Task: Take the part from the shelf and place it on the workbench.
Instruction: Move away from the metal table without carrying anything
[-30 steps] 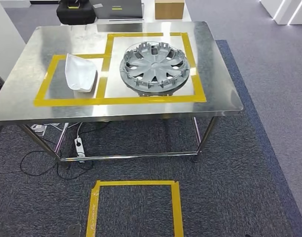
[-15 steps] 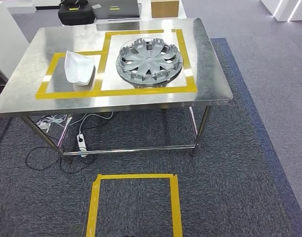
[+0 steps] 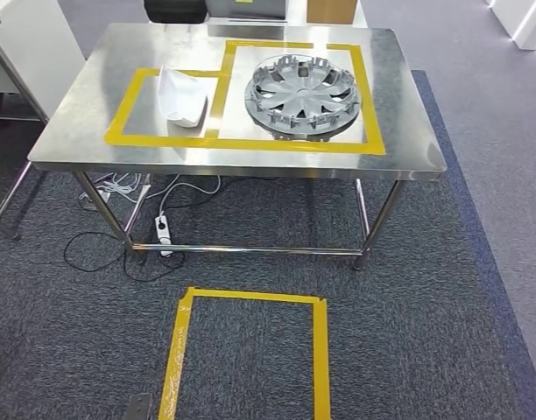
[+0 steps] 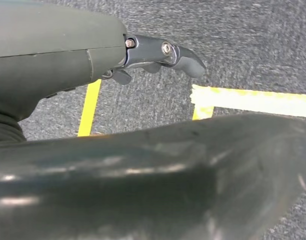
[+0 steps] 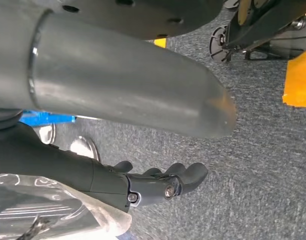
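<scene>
Steel workbench (image 3: pixel 411 149) stands on grey carpet (image 3: pixel 417 332), bearing a hubcap (image 3: pixel 303 94).

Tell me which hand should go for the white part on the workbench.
Left, probably. The white part lies toward the left end of the workbench, on the side of the left hand; the hubcap sits nearer the right hand. Both hang low over carpet, so neither is ahead.

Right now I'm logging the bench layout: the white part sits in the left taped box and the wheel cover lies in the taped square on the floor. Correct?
Not quite. The wheel cover lies on the workbench, in the larger taped box to the right of the white part. The taped square on the floor holds nothing, as the head view shows.
</scene>
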